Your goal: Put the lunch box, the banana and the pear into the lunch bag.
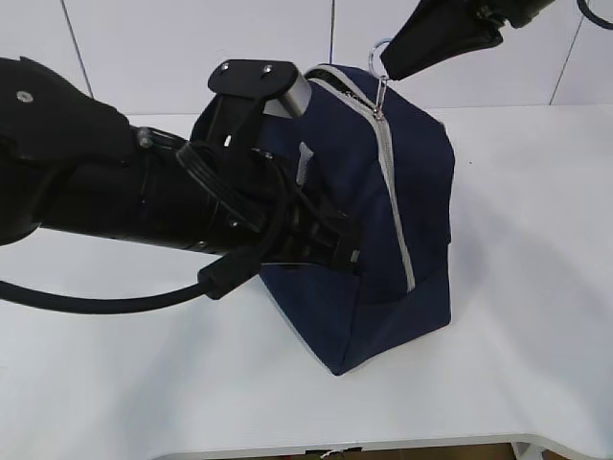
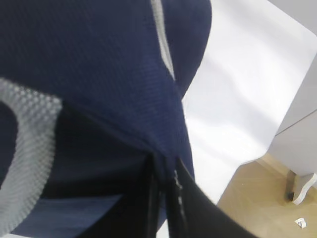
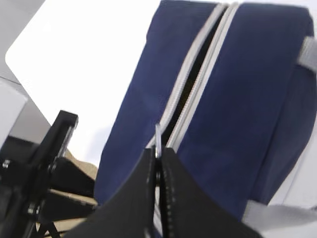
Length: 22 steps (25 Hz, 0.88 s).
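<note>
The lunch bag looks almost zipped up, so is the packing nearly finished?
No lunch box, banana or pear shows on the table; whether they are inside the lunch bag cannot be seen. In hand: the right gripper pinches the metal zipper pull, while the left gripper clamps the bag's fabric. The zipper is partly open.

The left arm (image 1: 144,201) blocks much of the lunch bag (image 1: 402,192), hiding the left gripper's fingertips. The right arm (image 1: 450,34) is cut off at the exterior view's top edge. What lies inside the bag's dark zipper gap (image 3: 198,74) cannot be made out.
</note>
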{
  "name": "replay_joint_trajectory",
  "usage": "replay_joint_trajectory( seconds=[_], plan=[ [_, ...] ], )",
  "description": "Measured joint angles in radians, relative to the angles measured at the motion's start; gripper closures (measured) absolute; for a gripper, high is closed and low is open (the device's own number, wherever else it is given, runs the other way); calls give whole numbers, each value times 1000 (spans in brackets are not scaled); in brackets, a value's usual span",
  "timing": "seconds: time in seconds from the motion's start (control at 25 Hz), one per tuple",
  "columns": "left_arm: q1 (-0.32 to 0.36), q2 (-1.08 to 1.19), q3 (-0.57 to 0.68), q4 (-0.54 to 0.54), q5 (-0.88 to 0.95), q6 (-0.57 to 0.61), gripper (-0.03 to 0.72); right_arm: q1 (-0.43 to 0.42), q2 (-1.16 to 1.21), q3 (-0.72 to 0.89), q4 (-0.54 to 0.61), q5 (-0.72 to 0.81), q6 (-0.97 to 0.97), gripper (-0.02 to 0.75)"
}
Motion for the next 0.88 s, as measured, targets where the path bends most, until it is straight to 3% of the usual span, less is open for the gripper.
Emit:
replay_joint_trajectory(
  seconds=[0.88],
  plan=[
    [0, 10, 0, 8, 19, 0, 703, 28, 351, -442, 25, -43, 140, 720]
  ],
)
